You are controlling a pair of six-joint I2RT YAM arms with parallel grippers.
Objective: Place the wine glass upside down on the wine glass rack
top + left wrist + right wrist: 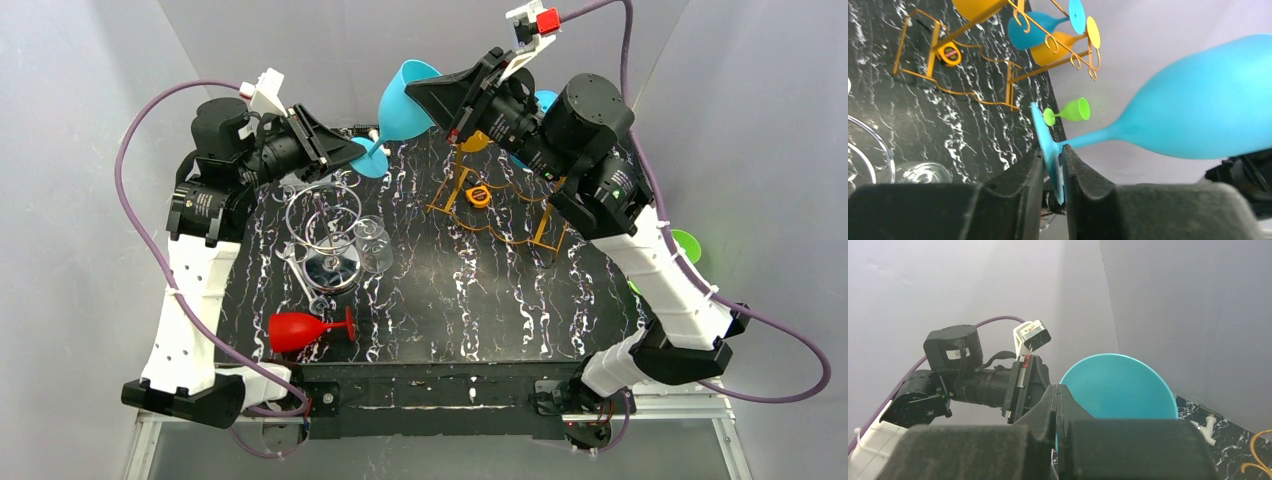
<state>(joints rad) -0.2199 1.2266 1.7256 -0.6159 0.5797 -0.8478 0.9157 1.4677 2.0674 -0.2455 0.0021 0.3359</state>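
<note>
Table [480, 300]: black with white veining; grey walls close at the back and on both sides; bare strip down the middle, between clutter on the left and the rack on the right.
Right arm [665, 280]: up from the near right corner, bent inward, wrist high over the back edge and pointing left.
Left arm [195, 290]: up along the left edge, elbow bent, wrist pointing right toward the other wrist.
Wine glass rack [1009, 87]: orange wire, standing right of centre toward the back; a blue glass [1033, 30] and an orange glass [1053, 47] hung by their feet on its hooks.
Wine glass [405, 105]: matte sky-blue, opaque, with a rounded bowl, slim stem and flat round foot; in the air above the table's back edge, tilted with its bowl up, left of the rack and apart from it.
Chrome wire stand [325, 225]: left of centre, clear glasses [372, 243] just beside it.
Red glass [298, 330]: on its side, front left.
Green glass [1073, 110]: upright at the right edge.
Right fingers [1038, 440]: pressed together on the bowl's rim.
Left fingers [1013, 200]: narrowly apart, pinching the foot edge-on.
Tape measure [479, 195]: orange, under the rack.
</note>
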